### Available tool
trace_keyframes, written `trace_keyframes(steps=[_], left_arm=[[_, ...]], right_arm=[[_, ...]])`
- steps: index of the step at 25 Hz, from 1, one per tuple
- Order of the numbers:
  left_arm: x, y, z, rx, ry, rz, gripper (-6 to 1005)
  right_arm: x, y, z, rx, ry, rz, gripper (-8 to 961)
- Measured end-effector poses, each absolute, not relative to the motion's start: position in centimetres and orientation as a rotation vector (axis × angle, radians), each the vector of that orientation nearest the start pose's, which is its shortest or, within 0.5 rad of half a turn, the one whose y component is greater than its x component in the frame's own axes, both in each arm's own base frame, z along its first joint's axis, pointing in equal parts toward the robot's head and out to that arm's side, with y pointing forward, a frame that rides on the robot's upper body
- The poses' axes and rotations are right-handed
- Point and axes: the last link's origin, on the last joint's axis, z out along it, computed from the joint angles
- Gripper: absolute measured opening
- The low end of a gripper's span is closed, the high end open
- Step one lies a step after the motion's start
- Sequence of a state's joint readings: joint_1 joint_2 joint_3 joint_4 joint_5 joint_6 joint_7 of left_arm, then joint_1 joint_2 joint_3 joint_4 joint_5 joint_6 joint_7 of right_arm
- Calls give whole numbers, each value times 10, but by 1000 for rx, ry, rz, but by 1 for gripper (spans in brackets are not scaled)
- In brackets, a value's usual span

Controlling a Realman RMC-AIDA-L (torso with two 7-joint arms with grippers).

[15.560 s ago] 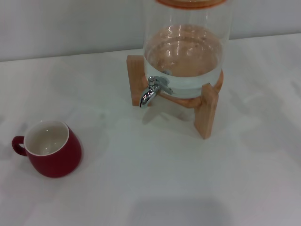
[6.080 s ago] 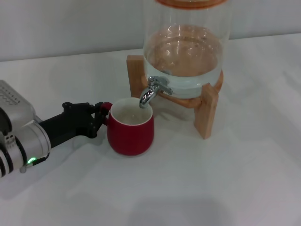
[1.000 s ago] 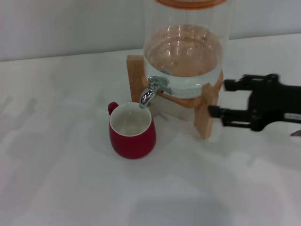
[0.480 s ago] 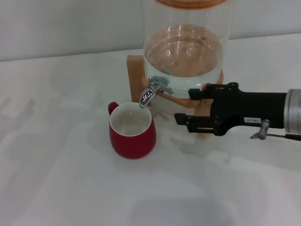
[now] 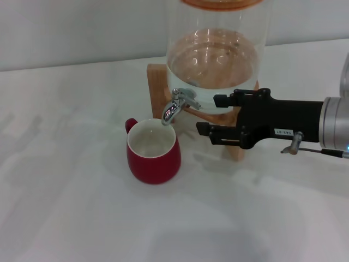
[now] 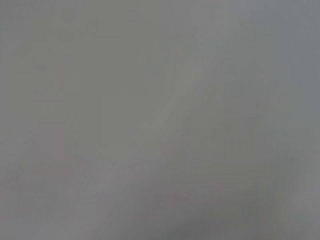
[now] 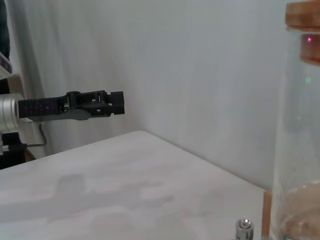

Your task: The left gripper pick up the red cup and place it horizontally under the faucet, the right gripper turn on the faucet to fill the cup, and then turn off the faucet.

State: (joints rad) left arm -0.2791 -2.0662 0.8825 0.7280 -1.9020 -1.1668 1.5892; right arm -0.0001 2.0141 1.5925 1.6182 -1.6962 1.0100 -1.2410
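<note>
The red cup [image 5: 154,159] stands upright on the white table, its handle to the back left and its cream inside open just below the spout of the faucet [image 5: 173,107]. No water runs from the spout. My right gripper [image 5: 207,114] reaches in from the right, open, its two long fingers level with the faucet and a short way to its right, touching nothing. The right wrist view shows the top of the faucet [image 7: 244,228] and, far off above the table, my left gripper [image 7: 102,104] held away from the cup.
The glass water jar [image 5: 217,60] sits on a wooden stand [image 5: 241,112] right behind the faucet; the jar [image 7: 300,125] also fills one side of the right wrist view. The white table [image 5: 82,218] stretches around the cup. The left wrist view is plain grey.
My right gripper has come in from the right edge toward the faucet and sunk slightly. The cup has moved from the left of the table to just below the spout.
</note>
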Motion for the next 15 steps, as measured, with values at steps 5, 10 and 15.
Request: trace_keyframes(steps=[5,10,15], left_arm=[[-310,340,70,-1873,-1007,-1110,869],[-310,340,71,-1871,-1005,-1112,869],[-310,340,71,-1871,-1005,-1112,869]], right_arm=[[180,290,23,-2514,479,553,719],[177,291,21,-2524,474,558,719],[173,291,16,-2544,464,560,719]])
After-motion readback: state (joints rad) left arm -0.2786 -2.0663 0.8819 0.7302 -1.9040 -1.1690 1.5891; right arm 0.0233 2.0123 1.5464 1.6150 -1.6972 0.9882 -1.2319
